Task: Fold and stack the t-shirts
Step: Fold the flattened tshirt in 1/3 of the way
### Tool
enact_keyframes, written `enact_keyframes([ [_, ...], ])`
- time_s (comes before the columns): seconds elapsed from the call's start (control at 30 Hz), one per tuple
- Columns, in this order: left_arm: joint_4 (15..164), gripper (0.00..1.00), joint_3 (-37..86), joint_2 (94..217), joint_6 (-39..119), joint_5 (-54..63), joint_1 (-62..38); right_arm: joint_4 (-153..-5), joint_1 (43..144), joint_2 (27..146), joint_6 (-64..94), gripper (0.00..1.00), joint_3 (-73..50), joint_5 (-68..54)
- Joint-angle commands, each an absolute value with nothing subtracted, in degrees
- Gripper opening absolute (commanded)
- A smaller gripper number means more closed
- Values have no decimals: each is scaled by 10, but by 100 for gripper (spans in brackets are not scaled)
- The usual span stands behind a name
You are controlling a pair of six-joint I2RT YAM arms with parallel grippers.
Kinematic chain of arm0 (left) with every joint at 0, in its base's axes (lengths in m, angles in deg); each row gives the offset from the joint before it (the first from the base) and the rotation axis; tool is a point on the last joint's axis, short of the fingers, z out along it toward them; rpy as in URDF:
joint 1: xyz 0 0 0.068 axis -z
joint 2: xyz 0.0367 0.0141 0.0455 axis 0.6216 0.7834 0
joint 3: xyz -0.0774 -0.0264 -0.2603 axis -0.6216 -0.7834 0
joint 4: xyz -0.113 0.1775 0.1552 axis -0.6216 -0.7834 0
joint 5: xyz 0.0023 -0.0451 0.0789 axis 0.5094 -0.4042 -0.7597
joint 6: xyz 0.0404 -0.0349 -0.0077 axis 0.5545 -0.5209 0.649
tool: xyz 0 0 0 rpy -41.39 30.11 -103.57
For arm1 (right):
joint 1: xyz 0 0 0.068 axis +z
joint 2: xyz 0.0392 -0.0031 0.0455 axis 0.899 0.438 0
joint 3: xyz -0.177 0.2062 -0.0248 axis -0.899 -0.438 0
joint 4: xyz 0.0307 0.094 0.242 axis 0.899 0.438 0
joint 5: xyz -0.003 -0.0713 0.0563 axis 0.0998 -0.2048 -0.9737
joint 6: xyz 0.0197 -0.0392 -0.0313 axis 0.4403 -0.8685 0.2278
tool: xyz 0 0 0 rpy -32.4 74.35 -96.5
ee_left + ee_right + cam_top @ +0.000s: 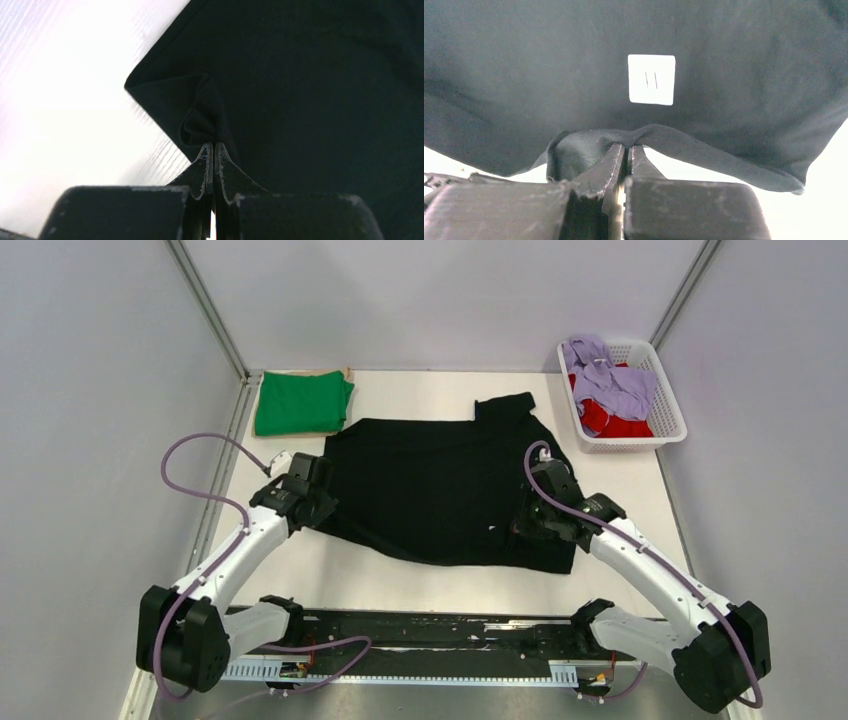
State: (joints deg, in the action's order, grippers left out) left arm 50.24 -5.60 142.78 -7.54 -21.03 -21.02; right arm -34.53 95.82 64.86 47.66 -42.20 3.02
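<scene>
1. Two grippers pinch the black tee (440, 490), which lies spread and wrinkled across the middle of the table (420, 585), slightly askew, with one sleeve pointing toward the far edge.
2. The left gripper (213, 146) has its fingers pressed together on a small bunched fold at the tee's left edge, close to a corner of the cloth. Bare tabletop lies to the left in the wrist view.
3. The right gripper (626, 147) has its fingers clamped on a raised ridge of fabric along the tee's near right edge. A square white label (651, 79) with two short dark strokes sits on the cloth just beyond the fingertips.
4. One green tee (300, 402) lies folded flat at the far left corner of the table, just beside the black tee's far left corner. Whether the two touch cannot be told. A thin tan edge shows at its far side.
5. One white basket (665, 435) stands at the far right. It holds a crumpled lavender tee (610, 380) lying over a red tee (600, 418), with the lavender cloth draped over the basket's far left rim.
</scene>
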Motion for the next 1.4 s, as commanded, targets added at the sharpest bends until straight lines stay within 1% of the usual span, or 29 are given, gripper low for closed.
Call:
enact_keyframes([
  [0.0, 555, 0, -22, 1465, -68, -247, -222, -442, 918, 665, 420, 0, -380, 35],
  [0.2, 588, 0, 2, 1507, -62, -247, -244, -492, 870, 703, 387, 0, -353, -4],
  [0.33, 595, 0, 16, 1527, -56, -262, -256, -502, 849, 736, 366, 0, -336, -11],
  [0.47, 623, 0, 23, 1549, -39, -252, -272, -517, 830, 771, 341, 0, -325, -29],
  [0.63, 618, 0, 61, 1614, -22, -242, -274, -531, 807, 820, 311, 0, -310, -47],
  [0.73, 609, 0, 80, 1653, -22, -248, -276, -546, 794, 864, 295, 2, -295, -64],
  [0.8, 611, 4, 91, 1679, -21, -249, -279, -552, 781, 901, 288, 4, -273, -72],
  [0.83, 613, 9, 100, 1695, -21, -249, -280, -553, 774, 923, 289, 6, -259, -70],
  [0.87, 614, 10, 104, 1702, -21, -250, -283, -553, 769, 946, 288, 9, -243, -64],
  [0.93, 617, 25, 128, 1723, -20, -250, -288, -560, 757, 995, 279, 13, -200, -51],
  [0.97, 615, 44, 137, 1733, -17, -249, -290, -560, 749, 1022, 271, 17, -170, -50],
  [1.0, 605, 70, 158, 1736, -14, -249, -294, -555, 744, 1050, 260, 30, -137, -47],
  [1.03, 589, 85, 169, 1739, -6, -252, -295, -541, 741, 1074, 258, 47, -103, -37],
  [1.07, 578, 96, 193, 1738, -3, -261, -296, -525, 740, 1091, 258, 56, -71, -24],
  [1.1, 562, 98, 202, 1731, 2, -266, -296, -511, 740, 1102, 261, 64, -48, -17],
  [1.13, 557, 99, 213, 1717, 6, -270, -296, -502, 740, 1105, 264, 70, -35, -20],
  [1.17, 554, 100, 215, 1708, 13, -270, -296, -498, 741, 1099, 267, 79, -34, -30],
  [1.2, 556, 100, 213, 1689, 19, -260, -296, -502, 743, 1086, 270, 96, -43, -39],
  [1.23, 562, 100, 210, 1679, 24, -256, -296, -507, 745, 1071, 273, 99, -60, -42],
  [1.3, 578, 100, 195, 1655, 40, -221, -296, -519, 752, 1026, 276, 100, -105, -45],
  [1.37, 606, 100, 175, 1641, 61, -159, -296, -527, 762, 988, 290, 100, -154, -56],
])
